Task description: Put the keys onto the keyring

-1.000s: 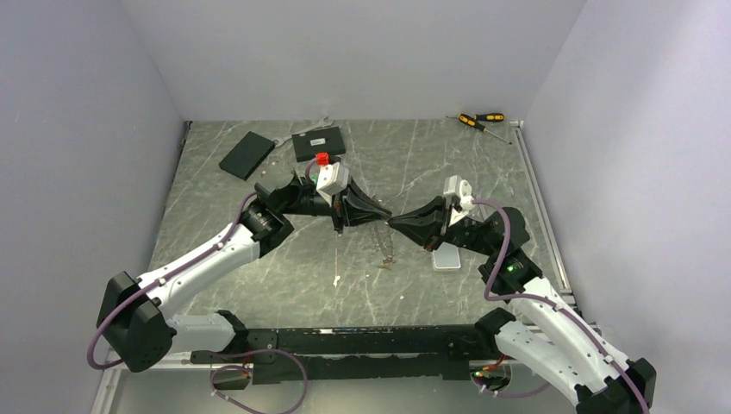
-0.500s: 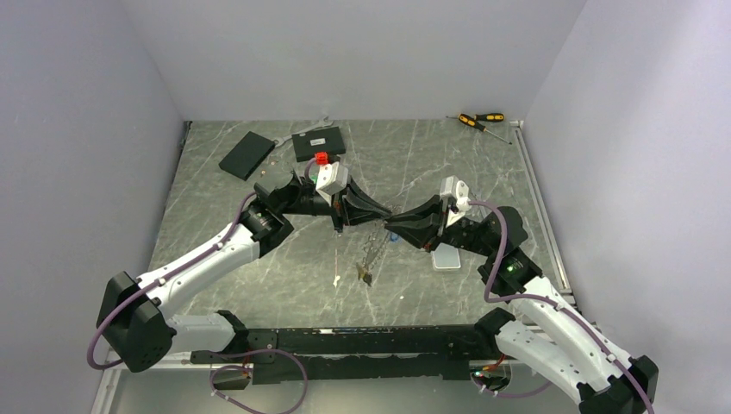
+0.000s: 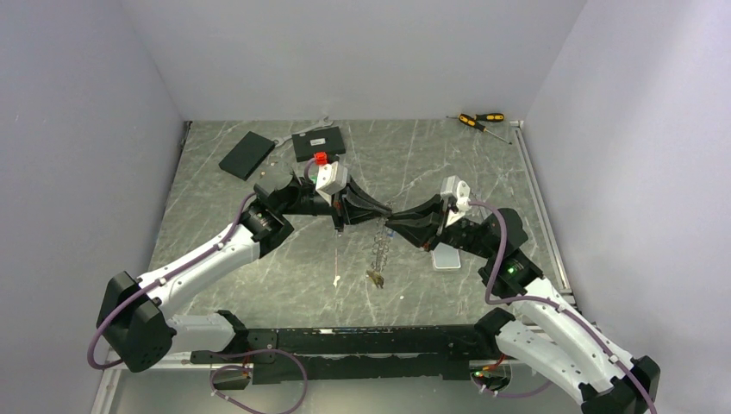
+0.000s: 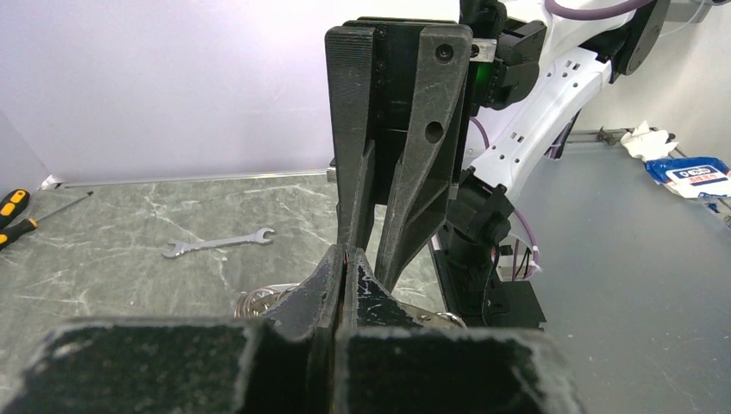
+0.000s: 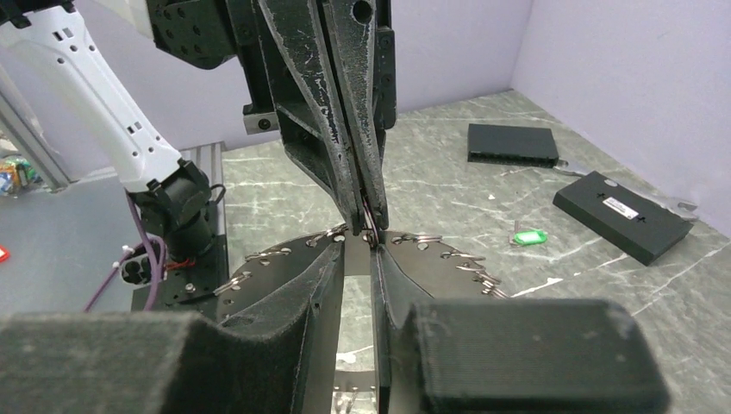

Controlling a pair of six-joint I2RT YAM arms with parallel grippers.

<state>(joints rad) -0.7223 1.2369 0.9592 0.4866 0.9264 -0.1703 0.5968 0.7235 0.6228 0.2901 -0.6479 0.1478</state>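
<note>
The keyring (image 3: 377,247) is a dark ring with small split rings round its rim. It hangs edge-on under the two meeting grippers, with a key (image 3: 375,278) dangling at its bottom. My left gripper (image 3: 382,213) is shut on a small split ring at the top of the rim, as the left wrist view (image 4: 345,254) shows. The right wrist view shows the keyring (image 5: 280,259) spread behind my right gripper (image 5: 360,243). Its jaws stand a narrow gap apart, tips at the rim, and I see nothing pinched. A green-tagged key (image 5: 524,235) lies on the table.
Two flat black boxes (image 3: 246,154) (image 3: 318,144) and a wrench (image 4: 220,242) lie at the back left. Yellow-and-black screwdrivers (image 3: 479,120) lie at the back right. A phone (image 3: 446,259) lies under the right arm. A small white piece (image 3: 335,279) lies front centre.
The right gripper is still at the left gripper's tips. The keyring has swung from slanting to hanging straight down below them.
</note>
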